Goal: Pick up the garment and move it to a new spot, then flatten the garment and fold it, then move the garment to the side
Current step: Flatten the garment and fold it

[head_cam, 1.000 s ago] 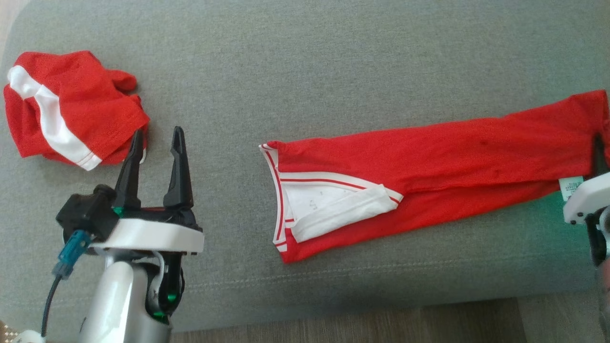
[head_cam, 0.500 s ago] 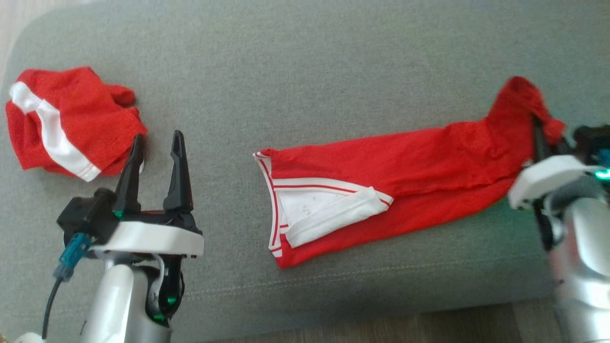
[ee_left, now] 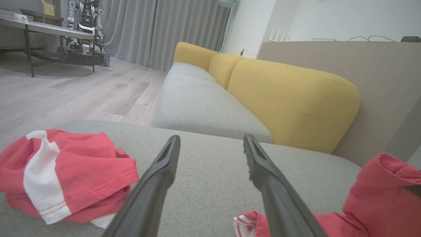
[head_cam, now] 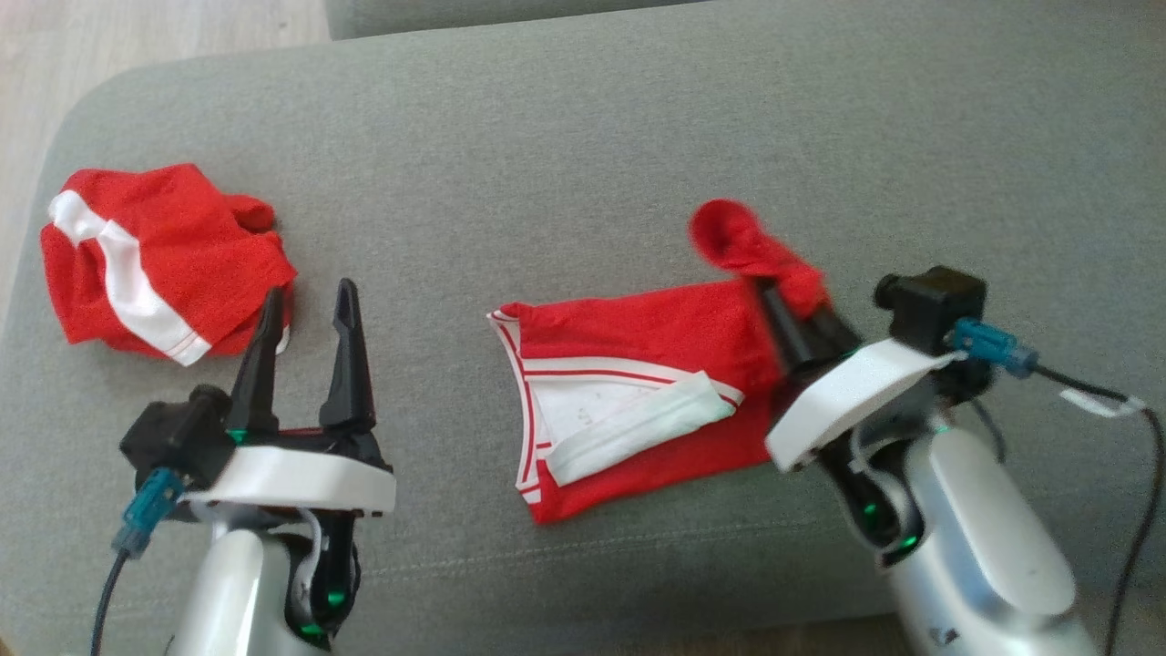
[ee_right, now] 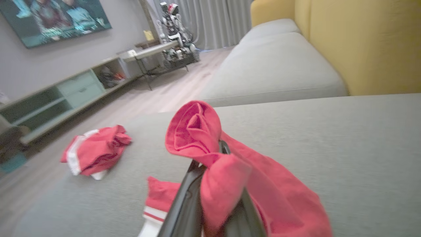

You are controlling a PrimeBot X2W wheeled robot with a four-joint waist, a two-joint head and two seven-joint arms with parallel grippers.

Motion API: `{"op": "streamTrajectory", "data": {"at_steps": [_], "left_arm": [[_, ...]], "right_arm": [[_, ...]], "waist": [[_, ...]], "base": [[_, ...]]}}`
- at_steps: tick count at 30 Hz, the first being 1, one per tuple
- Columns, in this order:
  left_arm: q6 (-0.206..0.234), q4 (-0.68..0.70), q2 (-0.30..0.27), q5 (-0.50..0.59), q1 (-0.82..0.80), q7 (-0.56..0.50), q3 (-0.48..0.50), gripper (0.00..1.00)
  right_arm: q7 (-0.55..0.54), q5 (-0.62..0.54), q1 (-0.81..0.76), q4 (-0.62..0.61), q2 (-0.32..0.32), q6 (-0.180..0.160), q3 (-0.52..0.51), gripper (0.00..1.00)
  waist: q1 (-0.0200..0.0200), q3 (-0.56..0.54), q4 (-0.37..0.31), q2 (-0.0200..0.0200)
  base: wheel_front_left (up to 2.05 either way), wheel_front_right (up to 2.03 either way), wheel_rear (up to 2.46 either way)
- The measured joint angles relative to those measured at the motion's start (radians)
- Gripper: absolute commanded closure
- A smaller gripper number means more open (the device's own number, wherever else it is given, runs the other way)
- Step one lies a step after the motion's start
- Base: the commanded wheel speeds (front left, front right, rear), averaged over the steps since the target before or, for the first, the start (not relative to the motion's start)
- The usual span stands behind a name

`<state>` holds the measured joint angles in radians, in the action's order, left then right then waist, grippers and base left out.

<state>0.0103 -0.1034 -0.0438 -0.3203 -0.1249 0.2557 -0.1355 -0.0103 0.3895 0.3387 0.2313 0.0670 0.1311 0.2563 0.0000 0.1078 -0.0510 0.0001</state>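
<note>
Head view. The grey sofa cushion (head_cam: 583, 128) carries everything. The garment (head_cam: 638, 342), red with white trim, lies between the cushion's middle and its front edge. Its trimmed end is flat on the cushion, and its other end is raised and bunched. A second red garment (head_cam: 155, 260) sits crumpled near the cushion's left edge, well apart from the first.

Right fingers (head_cam: 785, 326): clenched on the raised end of the garment. In the right wrist view the cloth drapes over both fingers, with a rolled lobe above the tips.
Left fingers (head_cam: 347, 351): spread, nothing between them, over the cushion near its front edge, tips just beside the second garment.

Judgement: this is the fold step, halving the strip by carrying the held end over towards the white trim (head_cam: 638, 415).

Notes for doing it well:
- Carry the end low and along the strip's own line, so the upper layer lands square on the lower one.
- The grip is on a wad, not an edge. Expect a lump where it is released, so plan a smoothing pass towards the cushion's right edge.
- The flat end is unpinned and could drag. The left fingers are free to press it down near the trim.
- Keep the left fingers off the second garment.
</note>
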Motion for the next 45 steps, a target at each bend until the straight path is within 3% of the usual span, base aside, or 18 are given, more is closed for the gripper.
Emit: {"op": "streamTrajectory", "data": {"at_steps": [8,24,25,27,33,38,41,45], "left_arm": [[0.007,0.0,0.0,-0.009,0.0,0.0,-0.018,0.0],[0.007,-0.013,0.0,-0.029,-0.026,0.0,-0.046,0.0],[0.007,-0.014,0.0,-0.029,-0.03,0.0,-0.047,0.0],[0.007,-0.016,0.0,-0.029,-0.031,0.0,-0.047,0.0],[0.007,-0.02,0.0,-0.035,-0.031,0.0,-0.047,0.0],[0.008,-0.02,0.0,-0.036,-0.03,0.0,-0.045,0.0],[0.007,-0.02,0.0,-0.034,-0.03,0.0,-0.044,0.0],[0.007,-0.02,0.0,-0.034,-0.03,0.0,-0.041,0.0]], "right_arm": [[0.028,0.169,-0.003,0.002,0.0,0.0,0.148,1.0],[0.199,0.359,0.114,0.284,0.0,0.0,0.331,1.0],[0.205,0.374,0.12,0.298,0.0,0.0,0.346,0.89],[0.214,0.405,0.128,0.308,0.001,0.0,0.383,0.0],[0.232,0.477,0.138,0.32,0.001,0.0,0.452,0.0],[0.25,0.496,0.188,0.317,0.001,0.0,0.445,0.0],[0.25,0.449,0.213,0.314,0.001,0.0,0.397,0.0],[0.252,0.279,0.245,0.344,0.001,0.0,0.258,0.0]], "waist": [[0.0,0.015,0.035,0.0],[0.0,0.093,0.116,0.0],[0.0,0.096,0.119,0.0],[0.0,0.102,0.122,0.0],[0.0,0.103,0.116,0.0],[0.0,0.096,0.095,0.0],[0.0,0.09,0.077,0.0],[0.0,0.082,0.052,0.0]], "base": [[0.0,0.0,0.0],[0.0,0.0,0.0],[0.0,0.0,0.0],[0.0,0.0,0.0],[0.0,0.0,0.0],[0.0,0.0,0.0],[0.0,0.0,0.0],[0.0,0.0,0.0]]}}
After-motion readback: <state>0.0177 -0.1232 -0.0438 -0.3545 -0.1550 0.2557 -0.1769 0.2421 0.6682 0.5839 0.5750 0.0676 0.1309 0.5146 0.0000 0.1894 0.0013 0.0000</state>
